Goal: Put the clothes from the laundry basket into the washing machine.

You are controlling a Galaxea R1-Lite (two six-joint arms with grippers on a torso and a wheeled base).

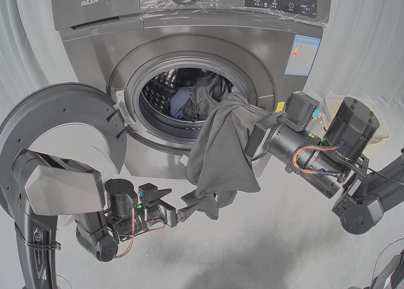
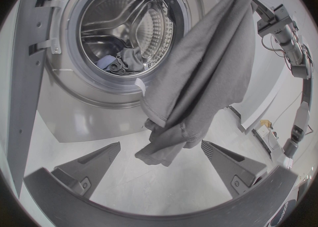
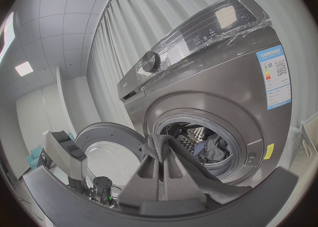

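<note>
The grey washing machine (image 1: 189, 28) stands with its drum open; a blue and a dark garment (image 1: 195, 98) lie inside, also visible in the left wrist view (image 2: 126, 60). My right gripper (image 3: 162, 153) is shut on a dark grey garment (image 1: 223, 151) at the lower right edge of the drum opening. The cloth drapes down in front of the machine. My left gripper (image 2: 159, 161) is low, open, its fingers (image 1: 189, 210) at the garment's hanging bottom end (image 2: 155, 155). The pale laundry basket (image 1: 381, 127) sits right of the machine, behind my right arm.
The round door (image 1: 63, 108) is swung fully open to the left, just above my left arm. The door's hinge (image 2: 49, 45) is on the opening's left side. Bare pale floor (image 1: 252, 239) spreads in front of the machine. Curtains hang behind.
</note>
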